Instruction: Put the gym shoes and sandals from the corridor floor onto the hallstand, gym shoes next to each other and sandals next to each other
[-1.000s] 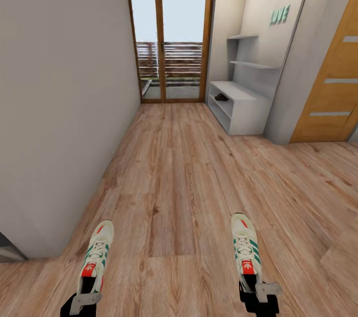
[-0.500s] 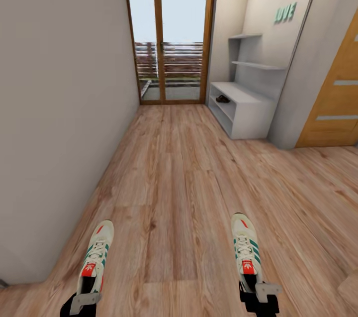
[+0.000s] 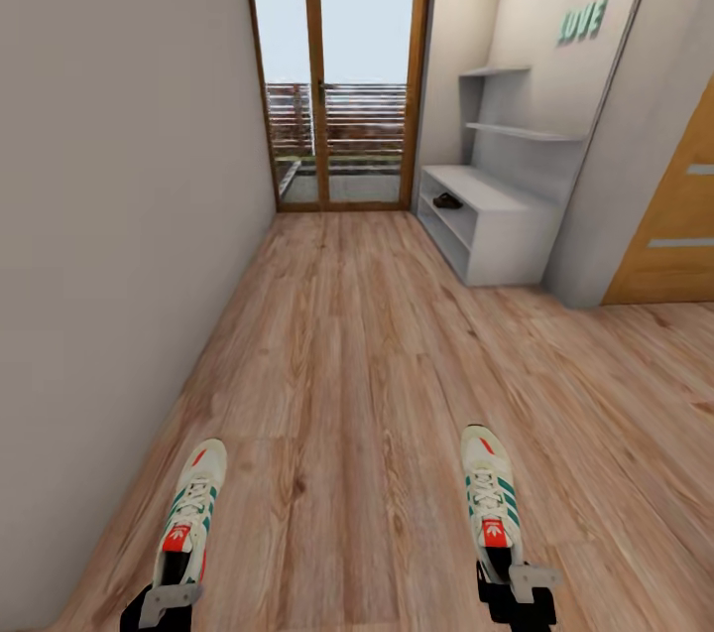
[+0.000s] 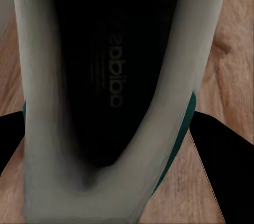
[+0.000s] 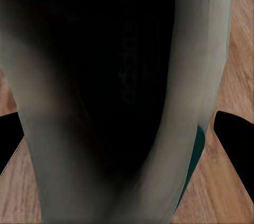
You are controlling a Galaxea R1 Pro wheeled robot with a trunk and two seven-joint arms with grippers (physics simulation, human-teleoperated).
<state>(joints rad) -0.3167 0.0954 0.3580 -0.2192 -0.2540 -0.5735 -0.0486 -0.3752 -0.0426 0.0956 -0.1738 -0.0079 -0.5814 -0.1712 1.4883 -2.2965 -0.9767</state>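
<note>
I hold one gym shoe in each hand above the corridor floor (image 3: 367, 344). My left gripper (image 3: 177, 570) is shut on the heel of the left gym shoe (image 3: 193, 501), and its dark inside shows up close in the left wrist view (image 4: 106, 97). My right gripper (image 3: 502, 568) is shut on the heel of the right gym shoe (image 3: 489, 491), whose opening shows in the right wrist view (image 5: 121, 97). Both toes point ahead. The hallstand (image 3: 501, 235) stands far ahead on the right. A small dark brown sandal-like shape (image 3: 448, 201) lies in its upper open shelf.
A grey wall (image 3: 119, 166) runs along the left. A glass door with a wooden frame (image 3: 337, 76) closes the corridor's far end. A wooden door (image 3: 674, 225) stands on the right nearer than the hallstand. Two wall shelves (image 3: 516, 128) hang above the bench.
The view has shifted: the hallstand and the glass door look nearer and the left wall's near corner has left the picture. Both shoes stay in the grippers as before.
</note>
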